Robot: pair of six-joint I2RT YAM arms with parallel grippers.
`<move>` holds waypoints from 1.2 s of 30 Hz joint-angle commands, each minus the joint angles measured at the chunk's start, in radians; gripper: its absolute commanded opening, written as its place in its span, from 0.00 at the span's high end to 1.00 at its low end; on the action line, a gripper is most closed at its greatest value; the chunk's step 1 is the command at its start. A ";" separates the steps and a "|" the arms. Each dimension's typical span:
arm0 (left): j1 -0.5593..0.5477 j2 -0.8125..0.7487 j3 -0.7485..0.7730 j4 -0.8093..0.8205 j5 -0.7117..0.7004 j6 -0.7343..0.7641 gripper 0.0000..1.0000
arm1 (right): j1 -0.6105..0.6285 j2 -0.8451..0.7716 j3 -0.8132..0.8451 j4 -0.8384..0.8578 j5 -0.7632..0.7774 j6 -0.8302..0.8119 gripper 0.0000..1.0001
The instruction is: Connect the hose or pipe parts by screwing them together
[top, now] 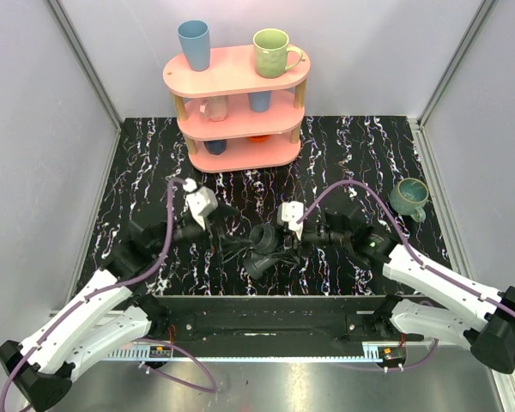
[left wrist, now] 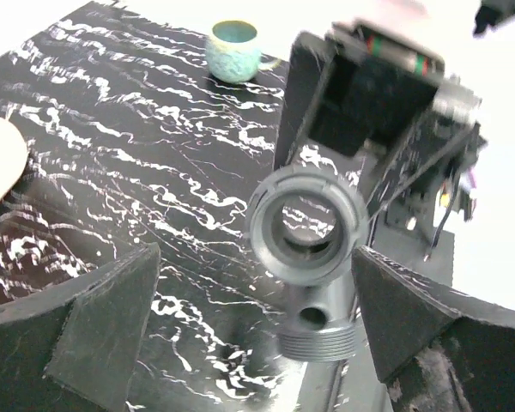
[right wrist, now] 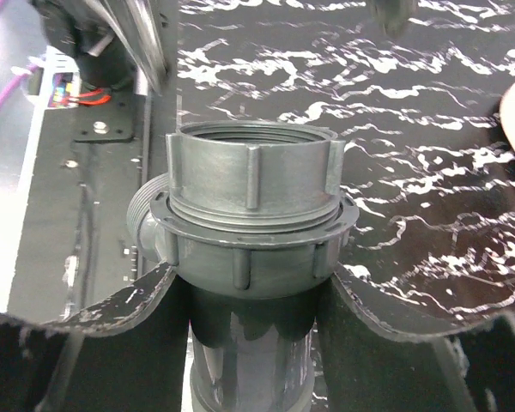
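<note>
the right end effector (right wrist: 251,292) was clamped on the body of the pipe parts (right wrist: 251,193), holding them over the counter (right wrist: 395,103) between the arms. the left end effector (left wrist: 256,257) stood wide open either side of the collar (left wrist: 263,225), not touching it. this looked like mid-screwing. the next move called for closing squarely on the collar and turning it tighter.
</note>
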 commanded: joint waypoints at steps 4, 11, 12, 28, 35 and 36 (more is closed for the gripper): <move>0.007 0.097 0.232 -0.252 -0.354 -0.620 0.05 | 0.005 0.020 0.021 0.108 0.245 -0.087 1.00; 0.020 0.206 0.277 -0.320 -0.270 -1.023 0.09 | 0.030 0.006 -0.019 0.203 0.354 -0.149 1.00; 0.020 0.214 0.288 -0.326 -0.267 -1.032 0.09 | 0.034 0.004 -0.016 0.190 0.357 -0.155 1.00; 0.020 0.320 0.302 -0.343 -0.250 -1.040 0.14 | 0.096 0.030 0.018 0.113 0.400 -0.192 1.00; 0.001 0.325 0.249 -0.252 -0.166 -0.919 0.27 | 0.097 0.055 0.053 0.059 0.382 -0.160 1.00; -0.005 0.318 0.239 -0.252 -0.166 -0.902 0.29 | 0.097 0.057 0.058 0.056 0.379 -0.158 1.00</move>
